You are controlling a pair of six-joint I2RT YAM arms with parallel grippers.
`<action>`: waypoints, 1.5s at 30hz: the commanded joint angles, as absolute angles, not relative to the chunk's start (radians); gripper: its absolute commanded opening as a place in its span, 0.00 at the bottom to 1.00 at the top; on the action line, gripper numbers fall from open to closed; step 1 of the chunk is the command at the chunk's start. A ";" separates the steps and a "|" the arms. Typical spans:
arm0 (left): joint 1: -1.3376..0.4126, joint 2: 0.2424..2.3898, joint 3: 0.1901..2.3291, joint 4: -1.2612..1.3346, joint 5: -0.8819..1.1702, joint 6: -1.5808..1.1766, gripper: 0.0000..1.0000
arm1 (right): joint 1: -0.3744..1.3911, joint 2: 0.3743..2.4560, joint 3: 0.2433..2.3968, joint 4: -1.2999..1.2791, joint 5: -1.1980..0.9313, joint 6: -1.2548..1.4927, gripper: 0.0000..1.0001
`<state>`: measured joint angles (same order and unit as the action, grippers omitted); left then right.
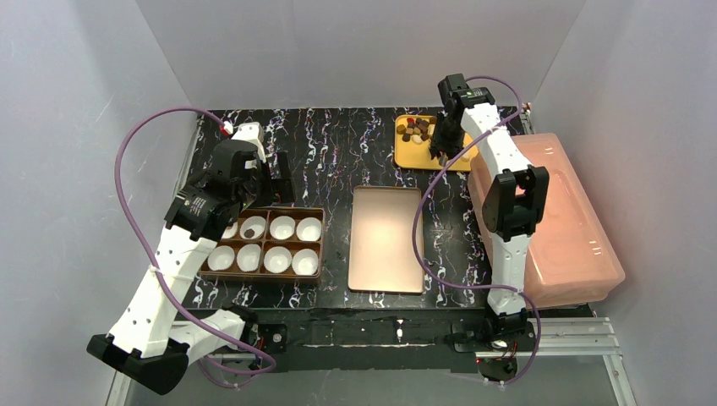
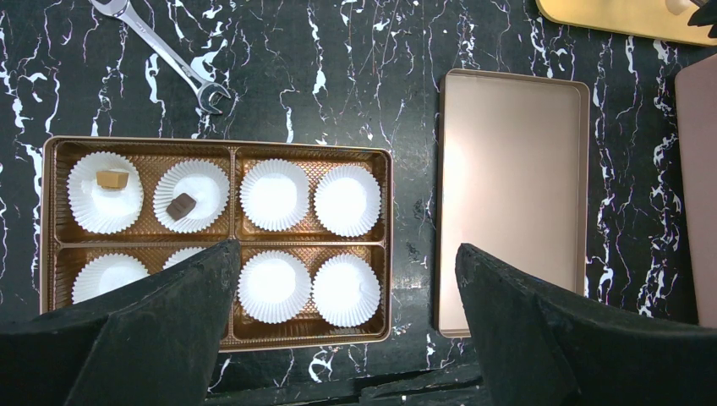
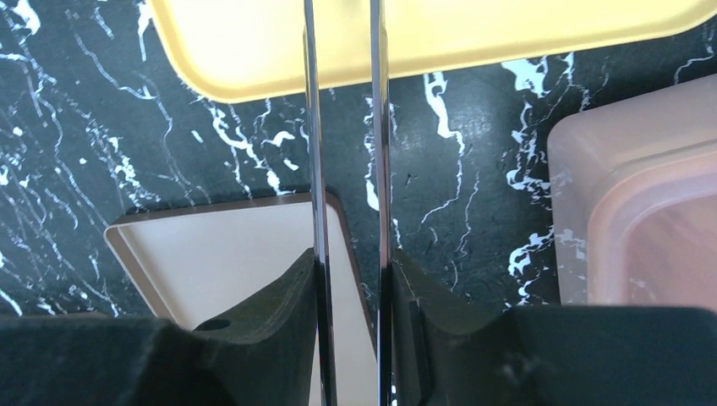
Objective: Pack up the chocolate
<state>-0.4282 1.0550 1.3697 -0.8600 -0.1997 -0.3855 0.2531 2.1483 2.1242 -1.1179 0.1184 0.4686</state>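
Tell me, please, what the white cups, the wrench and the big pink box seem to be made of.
White cups: thin matte paper, judging by the pleated walls. Wrench: polished metal, with bright glints. Pink box: probably frosted plastic; light seems to pass through its walls.

**A:** Left arm (image 1: 169, 262) rises from its seven o'clock base toward ten, elbow bent, wrist looking straight down.
**B:** And the left pincer (image 2: 345, 249)?
**A:** Spread wide, holding nothing.
**B:** Right arm (image 1: 507, 254)?
**A:** Stretched from five o'clock out to one. Right pincer (image 1: 439, 155) points down, jaws a narrow gap apart, tips hidden.
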 commanded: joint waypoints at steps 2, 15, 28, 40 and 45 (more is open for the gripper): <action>-0.425 1.057 1.397 -0.863 -0.219 -0.385 1.00 | 0.291 2.051 2.172 -1.125 0.081 0.472 0.31; -0.425 1.055 1.428 -0.875 -0.247 -0.384 0.99 | 0.399 1.988 2.197 -1.139 0.008 0.490 0.31; -0.425 1.062 1.465 -0.881 -0.258 -0.407 1.00 | 0.630 1.929 2.195 -1.132 -0.059 0.517 0.31; -0.425 1.069 1.528 -0.909 -0.284 -0.417 0.99 | 0.868 1.976 2.206 -1.098 -0.097 0.531 0.31; -0.425 1.071 1.537 -0.918 -0.291 -0.415 0.99 | 0.939 2.013 2.222 -1.094 -0.106 0.532 0.31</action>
<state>-0.4282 1.0729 1.5043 -0.8913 -0.2573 -0.4126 0.9016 1.9942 2.1647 -1.1309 -0.0860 0.5247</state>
